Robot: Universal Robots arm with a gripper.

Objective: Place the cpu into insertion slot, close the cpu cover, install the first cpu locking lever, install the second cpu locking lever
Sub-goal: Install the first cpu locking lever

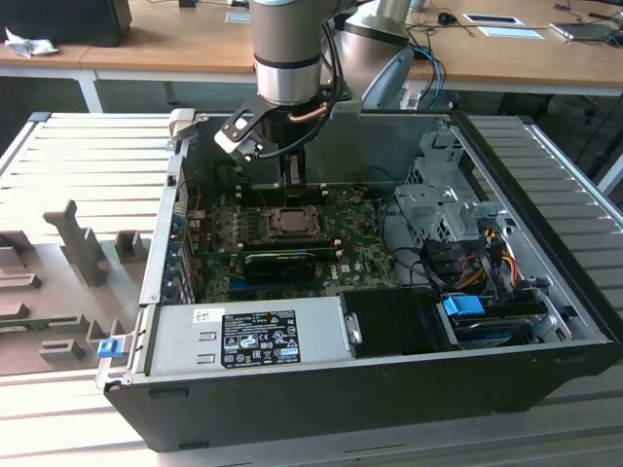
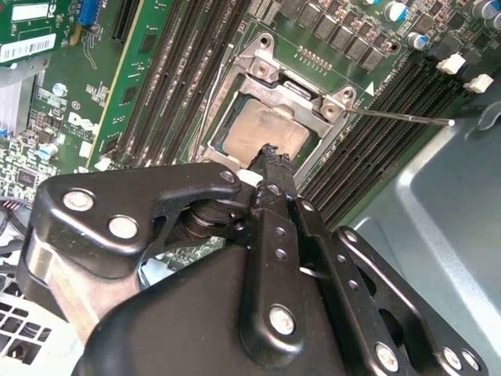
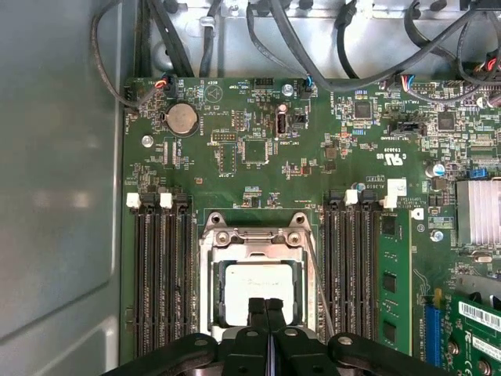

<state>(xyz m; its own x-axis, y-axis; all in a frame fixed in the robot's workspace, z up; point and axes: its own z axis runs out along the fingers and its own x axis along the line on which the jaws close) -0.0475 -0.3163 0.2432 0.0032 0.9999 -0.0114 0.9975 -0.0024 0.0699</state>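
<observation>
The cpu (image 3: 258, 283), a pale silvery square chip, sits in the insertion slot (image 3: 206, 290) on the green board. The cpu cover (image 3: 258, 247) lies flat around it as a silvery frame, with the chip showing through its opening. My gripper (image 3: 266, 304) is shut, its two black fingers pressed together with nothing between them. Its tips hang right over the edge of the chip (image 2: 262, 133); I cannot tell whether they touch. A thin metal lever rod (image 2: 399, 117) sticks out sideways from the socket's corner. In the exterior view the gripper (image 1: 292, 185) stands just above the socket (image 1: 289, 222).
Long black memory slots (image 3: 160, 274) flank the socket on both sides. A long black card (image 1: 282, 261) lies in front of it. The power supply (image 1: 248, 336), drive cage (image 1: 438, 204), loose cables (image 3: 337, 47) and grey case wall (image 3: 55, 196) hem in the board.
</observation>
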